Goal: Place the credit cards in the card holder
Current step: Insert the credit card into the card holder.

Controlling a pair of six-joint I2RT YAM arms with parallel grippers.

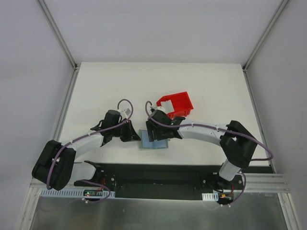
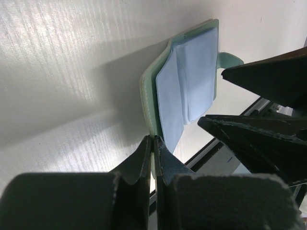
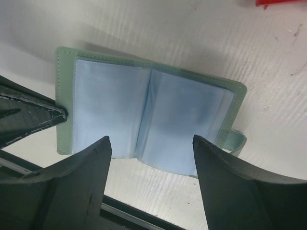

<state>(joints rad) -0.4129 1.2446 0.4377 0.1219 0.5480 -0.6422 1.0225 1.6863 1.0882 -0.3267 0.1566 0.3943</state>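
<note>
In the top view, the card holder was seen lying open by the table's near edge. Its far part was covered by the right gripper, and the left gripper was at its left edge. What lay in the red bin could not be made out.

In the left wrist view, the left gripper was shown clamped on the holder's green rim.

In the right wrist view, the right gripper's fingers were held wide apart over the holder's pale blue inside, with its strap partly hidden.
</note>
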